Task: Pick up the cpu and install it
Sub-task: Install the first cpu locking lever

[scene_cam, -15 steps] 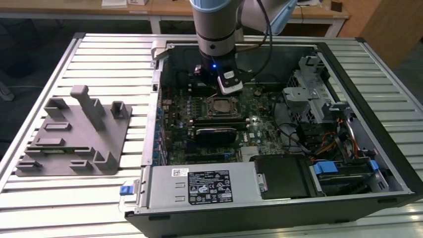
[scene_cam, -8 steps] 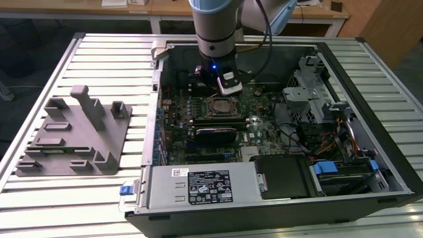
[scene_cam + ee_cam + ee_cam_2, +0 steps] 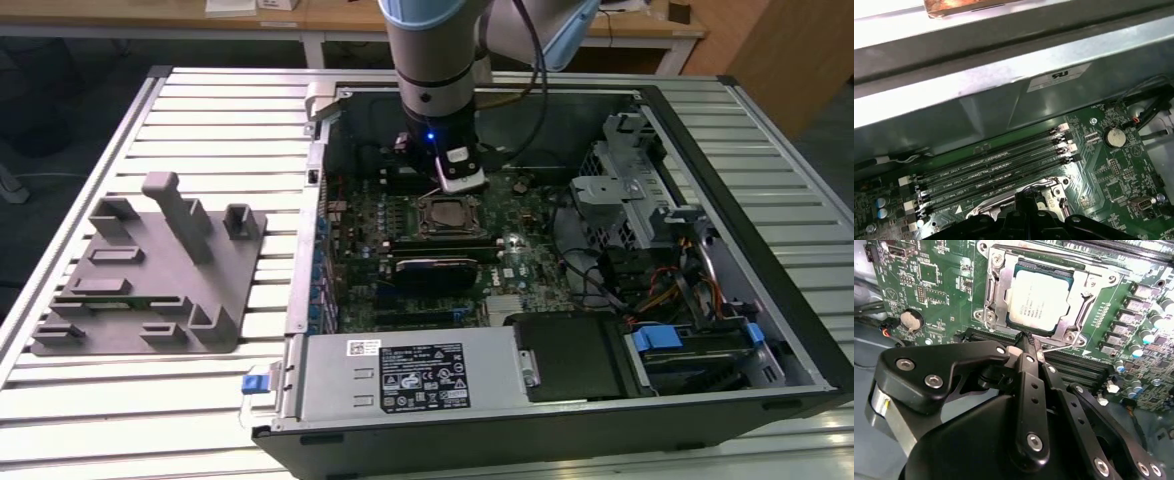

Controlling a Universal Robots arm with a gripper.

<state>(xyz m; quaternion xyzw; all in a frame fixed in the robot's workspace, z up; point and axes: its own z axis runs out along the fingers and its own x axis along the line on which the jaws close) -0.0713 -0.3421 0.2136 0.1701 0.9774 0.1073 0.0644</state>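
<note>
Gleaming silver-grey, the cpu (image 3: 1040,300) fills its socket (image 3: 993,295) (seemingly flat).

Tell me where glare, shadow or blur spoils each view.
First wrist view: the case rim is blown out white. Second wrist view: the cpu has mild sheen; the gripper, up close, is dark. Exterior view: the case interior is shaded; a blue light glows on the arm.
</note>
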